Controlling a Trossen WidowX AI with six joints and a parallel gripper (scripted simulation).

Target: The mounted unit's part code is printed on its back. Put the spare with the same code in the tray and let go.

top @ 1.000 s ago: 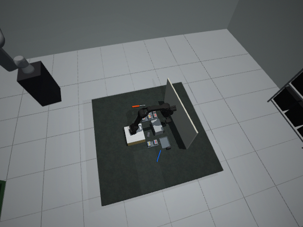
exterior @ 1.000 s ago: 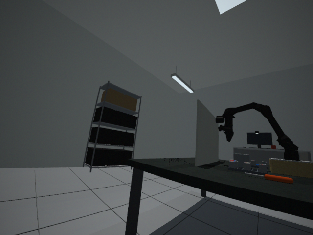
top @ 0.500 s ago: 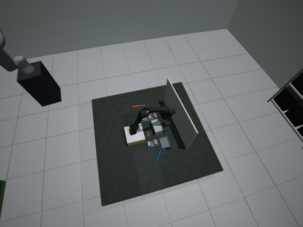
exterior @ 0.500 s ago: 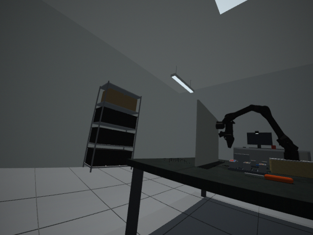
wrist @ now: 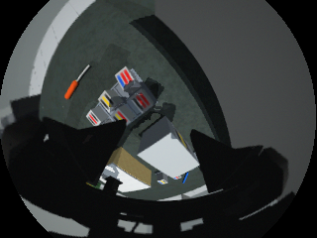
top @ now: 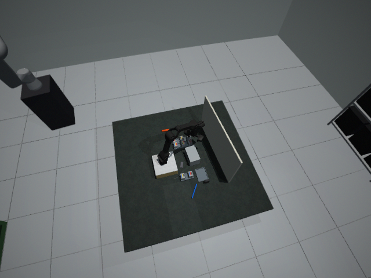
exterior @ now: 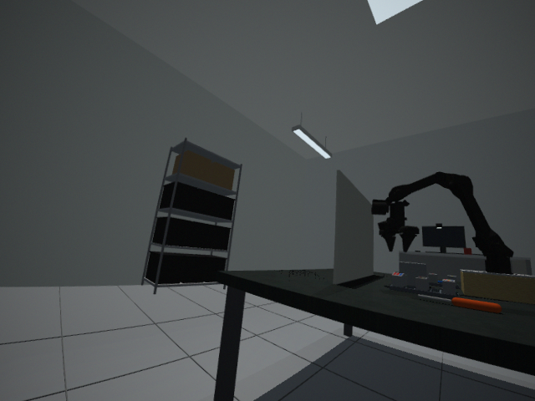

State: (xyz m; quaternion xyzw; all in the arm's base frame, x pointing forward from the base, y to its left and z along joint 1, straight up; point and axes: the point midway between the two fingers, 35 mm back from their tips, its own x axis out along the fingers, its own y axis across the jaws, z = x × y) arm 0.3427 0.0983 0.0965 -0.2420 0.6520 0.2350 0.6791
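Observation:
My gripper (exterior: 398, 250) (wrist: 160, 127) is open and empty, pointing down above the table near the upright panel. Several block-shaped units with coloured striped labels (top: 175, 143) (exterior: 449, 280) (wrist: 125, 77) stand grouped below it; their codes are too small to read. A light grey box (top: 192, 153) (wrist: 167, 153) stands beside them, with a yellow mark partly visible on its panel-facing side. I cannot tell which piece is the mounted unit, and no back code is readable. Two more labelled units (top: 182, 175) stand beside the flat grey-blue tray (top: 201, 174), which shows nothing in it.
The tall grey panel (top: 221, 140) (exterior: 352, 228) (wrist: 208, 59) stands close to the gripper. An orange-handled screwdriver (top: 164, 130) (exterior: 476, 304) (wrist: 71, 90) lies beyond the units. A blue stick (top: 194, 190) lies near the tray. The arm stands on a white-topped block (top: 166, 169).

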